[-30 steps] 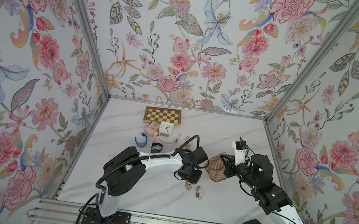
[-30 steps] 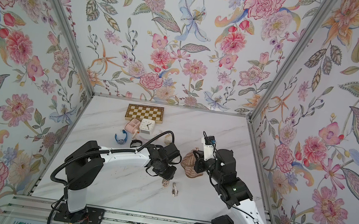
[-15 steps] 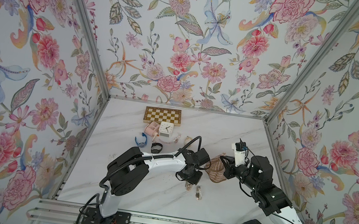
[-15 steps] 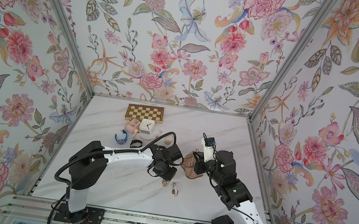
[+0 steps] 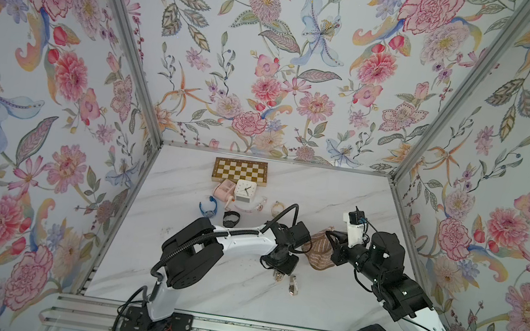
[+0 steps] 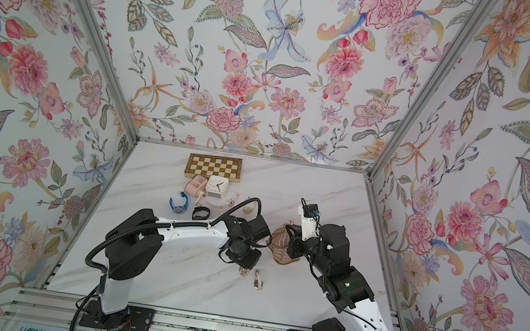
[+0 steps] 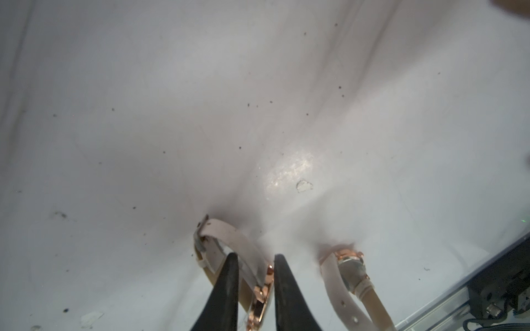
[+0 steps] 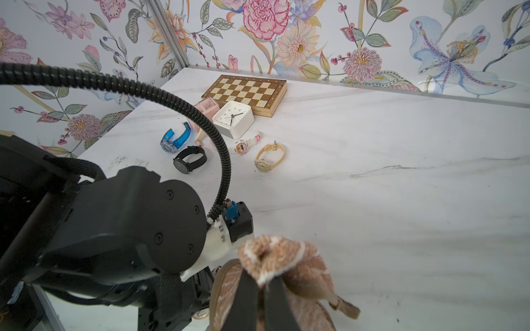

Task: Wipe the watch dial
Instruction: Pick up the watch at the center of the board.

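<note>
Jaws of the left gripper (image 7: 256,256) flank the white-strapped, rose-gold-cased watch (image 7: 252,275) on the glossy white marbled worktop (image 7: 200,114), close against it; whether they pinch it I cannot tell. The right gripper (image 8: 261,276) has its jaws clenched on the bunched brown-and-white striped cloth (image 8: 275,255), just beside the left wrist and apart from the watch.

By my reading, wiping has not begun: the watch must be secured, its dial exposed and the cloth rubbed over it.

The strap looks smooth and limp. The case is hard, round and shiny, seen edge-on with the dial hidden. The cloth looks like soft, fuzzy towelling. A second pale-strapped watch (image 7: 350,275) lies just beside.
</note>
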`<state>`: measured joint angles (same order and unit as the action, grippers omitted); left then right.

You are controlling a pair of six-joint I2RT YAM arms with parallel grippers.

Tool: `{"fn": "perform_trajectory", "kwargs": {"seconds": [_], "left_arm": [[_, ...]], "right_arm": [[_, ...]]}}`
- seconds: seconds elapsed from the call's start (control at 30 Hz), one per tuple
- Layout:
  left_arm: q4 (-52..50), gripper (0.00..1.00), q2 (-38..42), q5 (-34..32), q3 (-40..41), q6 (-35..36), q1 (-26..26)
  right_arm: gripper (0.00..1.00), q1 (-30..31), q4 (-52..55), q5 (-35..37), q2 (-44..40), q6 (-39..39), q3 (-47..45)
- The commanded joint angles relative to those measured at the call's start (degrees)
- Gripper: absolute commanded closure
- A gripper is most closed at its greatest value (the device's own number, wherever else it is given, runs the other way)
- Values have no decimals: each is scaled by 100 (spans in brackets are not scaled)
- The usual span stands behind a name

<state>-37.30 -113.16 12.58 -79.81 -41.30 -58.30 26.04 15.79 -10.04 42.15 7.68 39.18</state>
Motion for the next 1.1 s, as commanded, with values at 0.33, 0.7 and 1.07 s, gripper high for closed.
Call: {"fn": "perform_trajectory", "kwargs": {"seconds": [0.33, 0.7, 1.07], "left_arm": [[-254, 85, -345, -221, -320, 123, -105], [-270, 99, -405, -186, -382, 149, -111], [-181, 100, 481, -17, -311, 300, 328]], "right_arm": [[100, -29, -85, -5, -128, -109, -77], [100, -29, -83, 1, -124, -109, -77], [100, -64, -84, 118, 101, -127, 78]]}}
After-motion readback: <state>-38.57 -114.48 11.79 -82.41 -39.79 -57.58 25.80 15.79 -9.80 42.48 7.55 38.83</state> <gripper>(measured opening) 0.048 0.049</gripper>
